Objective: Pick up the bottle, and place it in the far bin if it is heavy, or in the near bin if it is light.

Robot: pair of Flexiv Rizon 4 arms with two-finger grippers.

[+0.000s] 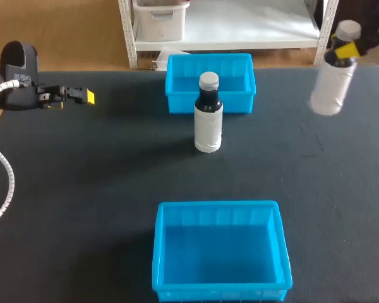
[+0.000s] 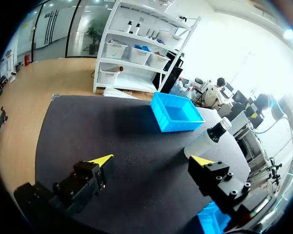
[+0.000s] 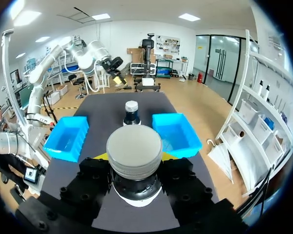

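At the far right, right hand clasps blurred bottle; left hand spread.

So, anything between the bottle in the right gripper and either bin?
Nothing visible does. The held bottle hangs in the right gripper above the table, right of the far bin. A second bottle stands just before that bin's front wall, off the direct line. The near bin's way is bare.
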